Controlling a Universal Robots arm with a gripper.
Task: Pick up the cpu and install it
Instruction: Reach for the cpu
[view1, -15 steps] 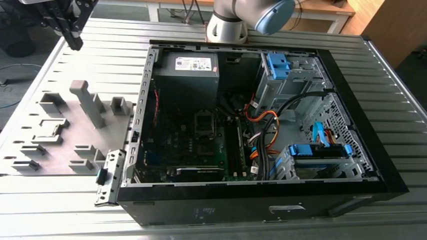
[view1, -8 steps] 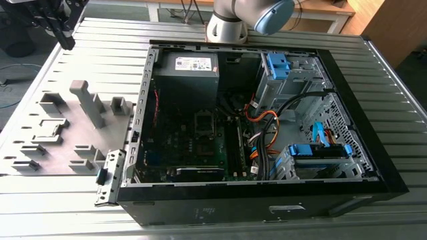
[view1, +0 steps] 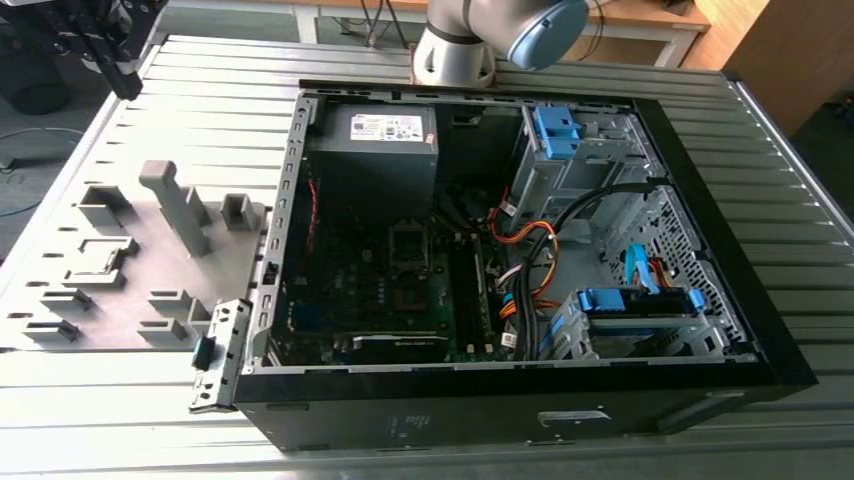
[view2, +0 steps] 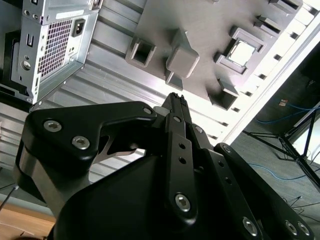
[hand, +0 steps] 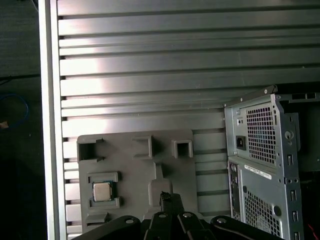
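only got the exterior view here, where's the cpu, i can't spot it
Observer: In the first wrist view the cpu lies flat in a square holder on the grey fixture plate, beside the computer case.
Operator: is the end effector on it
Observer: No. In both wrist views the end effector is shut, holds nothing and hangs apart from the cpu.
Operator: which way up is it
Observer: Its silver metal top faces up.
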